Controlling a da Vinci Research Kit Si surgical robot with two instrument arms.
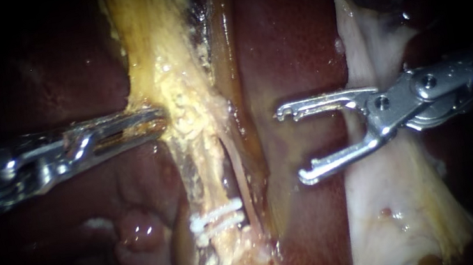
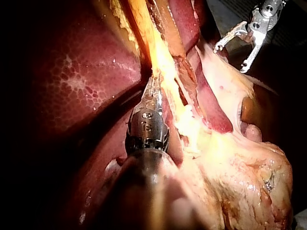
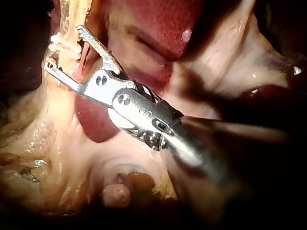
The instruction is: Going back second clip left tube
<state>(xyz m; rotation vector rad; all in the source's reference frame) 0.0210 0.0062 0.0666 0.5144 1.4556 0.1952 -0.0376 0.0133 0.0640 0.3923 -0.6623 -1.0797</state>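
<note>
1. Two white clips [image 1: 218,217] are sitting side by side across the tube [image 1: 208,176], which is running down from a yellowish tissue strand [image 1: 166,67].
2. My left instrument [image 1: 152,123] is clenching that strand from the side, above the clips, with both jaws pressing on it.
3. My right instrument [image 1: 292,143] is hanging over the dark red liver [image 1: 287,33], apart from the clips. Its jaws are gaping wide and gripping nothing.
4. Judging by the seated clips and the empty jaws, the step in hand is the right instrument's retreat from the clipped tube.
5. The next move is probably calling for a straight pull back along the shaft. The open jaws should be steering clear of the pale tissue sheet [image 1: 392,202] just beneath them, while the left grip is giving steady tension.
</note>
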